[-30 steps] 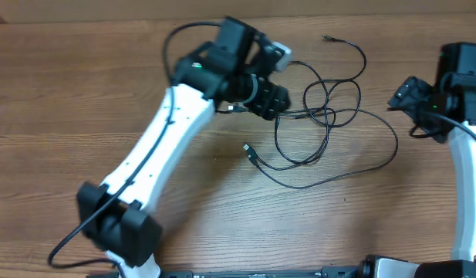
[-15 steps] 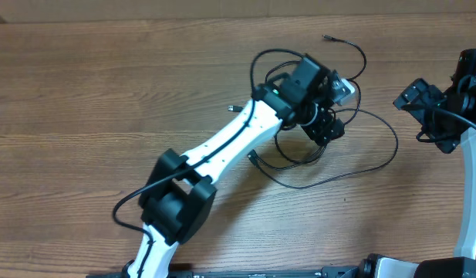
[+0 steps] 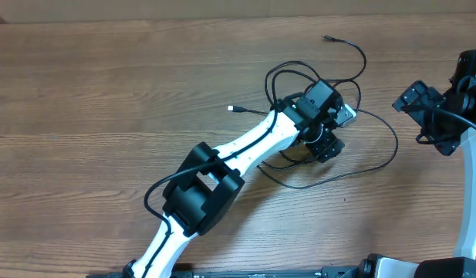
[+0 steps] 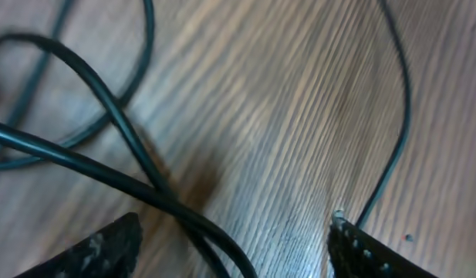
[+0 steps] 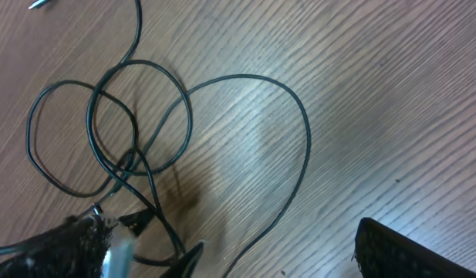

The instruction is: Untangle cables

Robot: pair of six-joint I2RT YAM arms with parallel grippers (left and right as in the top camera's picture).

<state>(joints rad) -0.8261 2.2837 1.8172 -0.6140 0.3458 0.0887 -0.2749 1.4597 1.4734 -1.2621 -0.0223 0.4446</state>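
The cables lie in a loose tangle right of centre, their big outer loop curving toward the right arm. One plug end rests at the back and another, white-tipped, lies left of the tangle. My left gripper hovers low over the tangle, open. In the left wrist view two crossing cables run between its spread fingers, and a thinner strand passes the right one. My right gripper is open and stands off to the right of the tangle. Its view shows the cable loops.
The left arm stretches diagonally from the front left across the wooden table, covering part of the tangle. Its own thicker wire arcs above its wrist. The right arm's base stands at the right edge.
The left arm has swung right, carrying its gripper from the tangle's left edge to over its middle. The right gripper has barely moved.
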